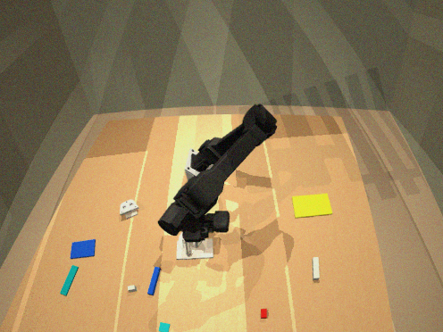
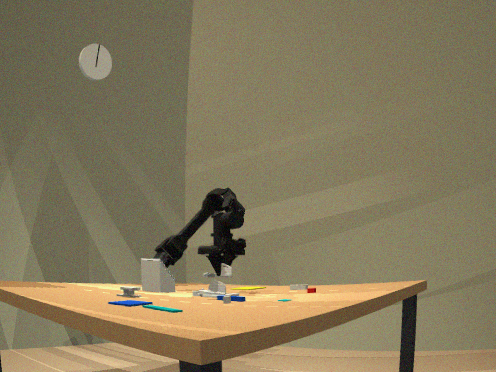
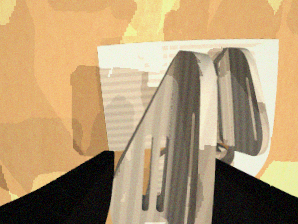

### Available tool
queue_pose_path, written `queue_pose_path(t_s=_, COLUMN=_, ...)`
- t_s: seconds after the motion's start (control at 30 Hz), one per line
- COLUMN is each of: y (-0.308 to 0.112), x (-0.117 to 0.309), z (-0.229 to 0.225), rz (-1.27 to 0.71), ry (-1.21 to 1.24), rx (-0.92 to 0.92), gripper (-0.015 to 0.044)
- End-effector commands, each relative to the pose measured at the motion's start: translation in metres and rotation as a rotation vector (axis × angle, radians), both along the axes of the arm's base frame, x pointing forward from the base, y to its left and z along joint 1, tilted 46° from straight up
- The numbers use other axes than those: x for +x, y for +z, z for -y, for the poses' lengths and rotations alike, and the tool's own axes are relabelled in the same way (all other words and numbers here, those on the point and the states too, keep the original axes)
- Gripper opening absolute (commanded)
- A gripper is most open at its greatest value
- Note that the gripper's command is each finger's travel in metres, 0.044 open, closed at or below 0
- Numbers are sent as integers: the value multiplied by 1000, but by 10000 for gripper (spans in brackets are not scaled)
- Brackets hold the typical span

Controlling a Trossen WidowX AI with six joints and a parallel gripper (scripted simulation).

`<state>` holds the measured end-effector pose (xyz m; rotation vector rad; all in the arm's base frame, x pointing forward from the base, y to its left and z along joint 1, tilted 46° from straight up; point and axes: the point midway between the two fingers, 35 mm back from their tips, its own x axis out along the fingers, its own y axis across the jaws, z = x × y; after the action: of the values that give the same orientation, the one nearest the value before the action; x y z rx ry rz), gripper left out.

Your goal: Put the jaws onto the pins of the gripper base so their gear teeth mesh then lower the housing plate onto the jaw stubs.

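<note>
My gripper is shut on a grey-white jaw and holds it upright above the gripper base. The base is a white plate lying flat on the table. The other jaw is at the base, beside the held jaw in the wrist view. The held jaw covers part of the base there, and no gap or contact between gear teeth can be made out. The housing plate, white with holes, lies apart to the left.
A blue plate, teal bar, blue bar and small white block lie left and front. A teal piece and red block are near the front. A white bar and yellow plate lie right.
</note>
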<state>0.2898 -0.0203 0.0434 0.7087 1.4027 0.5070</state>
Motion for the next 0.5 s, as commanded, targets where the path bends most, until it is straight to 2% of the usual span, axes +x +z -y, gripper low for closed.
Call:
queue_pose_path(t_s=0.0, y=-4, x=1, z=-5, rz=-2, ry=-4, rx=4, gripper=134)
queue_pose_path(t_s=0.47, y=-20, x=3, z=-21, rz=-2, ry=-4, rx=5, gripper=134)
